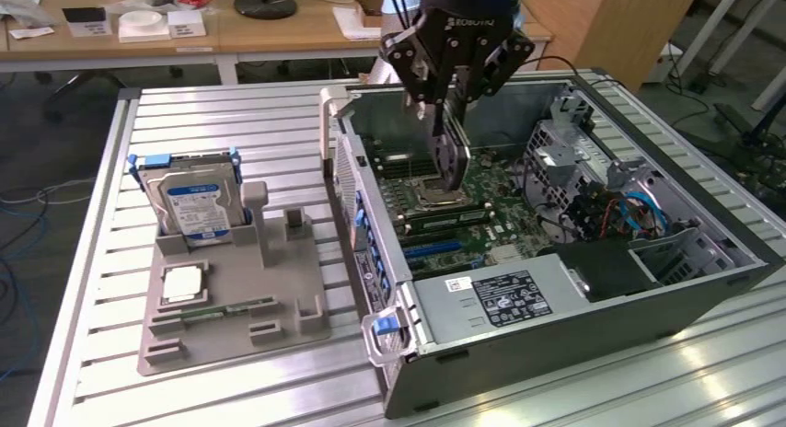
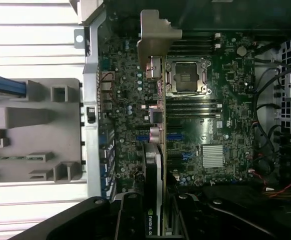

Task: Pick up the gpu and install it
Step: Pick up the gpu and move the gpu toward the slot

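Gpu (image 1: 452, 160), a thin dark card with a pale metal bracket, is hanging upright, pinched between the black robot gripper's (image 1: 450, 100) fingers, above the green motherboard (image 1: 491, 206) inside the open grey computer case (image 1: 590, 326).

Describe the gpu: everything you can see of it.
The gpu is a thin, flat, dark card with a pale metal bracket at one end. It hangs on edge, clamped between the fingers of the gripper, over the motherboard inside the open computer case. It seems to touch nothing else.
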